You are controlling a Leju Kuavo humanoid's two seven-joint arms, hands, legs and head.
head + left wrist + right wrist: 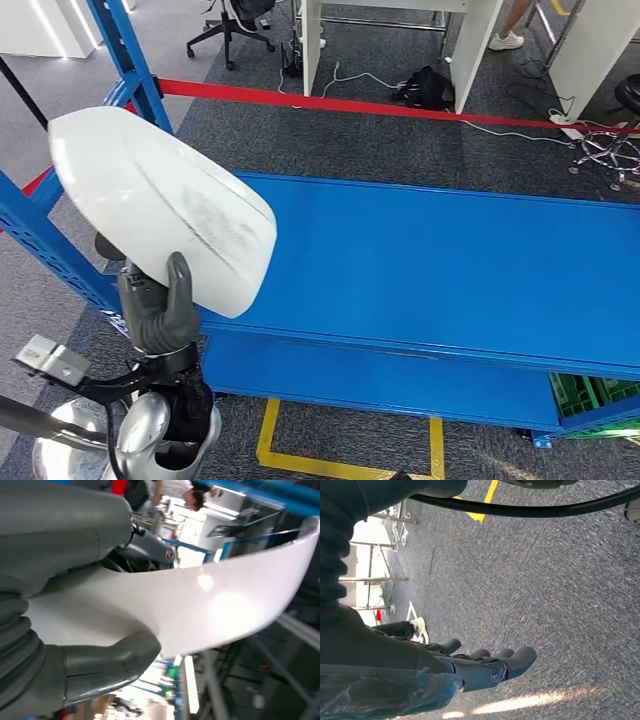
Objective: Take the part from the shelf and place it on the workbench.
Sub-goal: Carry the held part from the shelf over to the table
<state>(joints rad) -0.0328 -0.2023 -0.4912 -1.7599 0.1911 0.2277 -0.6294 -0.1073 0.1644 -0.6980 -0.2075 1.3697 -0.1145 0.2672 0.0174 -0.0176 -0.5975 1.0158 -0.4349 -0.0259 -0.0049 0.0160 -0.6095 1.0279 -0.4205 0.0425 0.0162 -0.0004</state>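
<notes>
While gripped, part (162,205) sits atop left robot hand (157,310).

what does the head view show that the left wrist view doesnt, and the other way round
Head view alone: the blue shelf board lying flat and bare, the red tape stretched across the grey carpet, yellow floor marking, and the white part's whole rounded outline, raised over the shelf's left end. Left wrist view alone: the part's glossy side close up, with the thumb against one face and darker fingers on the other. Both share the left hand gripping the white part.
</notes>
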